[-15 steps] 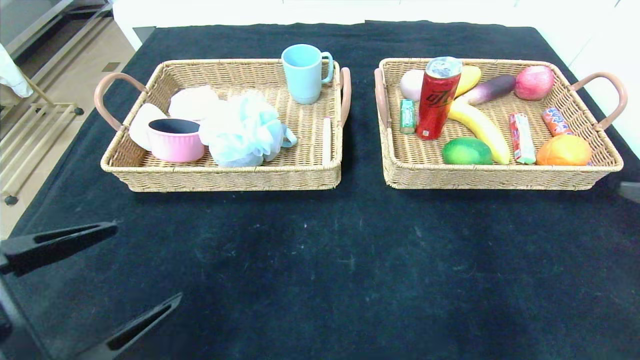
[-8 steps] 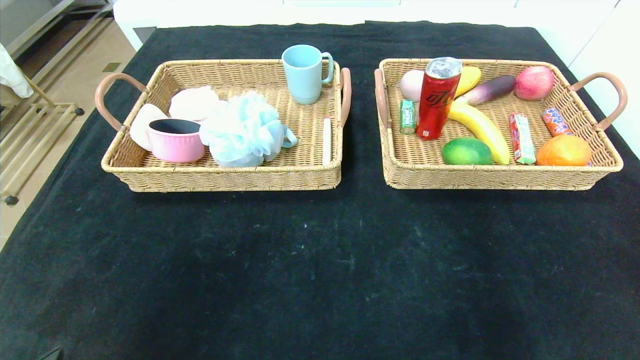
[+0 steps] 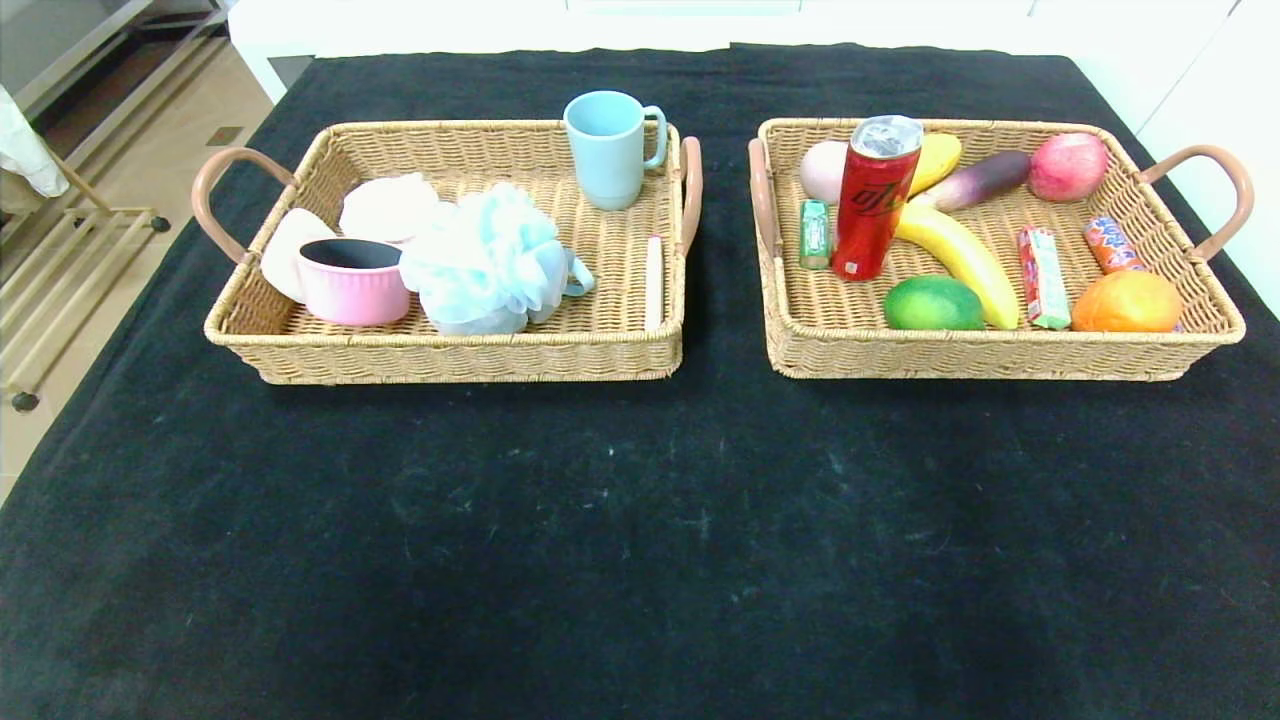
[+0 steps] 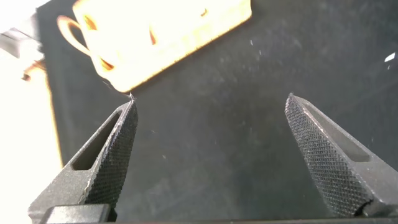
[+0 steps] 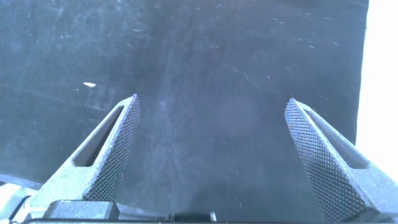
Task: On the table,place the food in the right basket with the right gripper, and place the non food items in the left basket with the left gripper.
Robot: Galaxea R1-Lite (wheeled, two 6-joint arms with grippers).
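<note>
The left basket holds a blue cup, a pink bowl, a pale blue bath puff, white pads and a white stick. In the right basket are a red can, a banana, a lime, an orange, an apple, an eggplant and wrapped snacks. Neither gripper shows in the head view. My left gripper hangs open and empty over the black cloth, short of the left basket. My right gripper is open and empty over bare cloth.
A black cloth covers the table, with nothing lying on it in front of the baskets. The floor and a metal rack lie past the table's left edge. A white surface borders the cloth in the right wrist view.
My left gripper, seen a second ago at the head view's lower left corner, has drawn back out of that view. The baskets and their contents have not moved.
</note>
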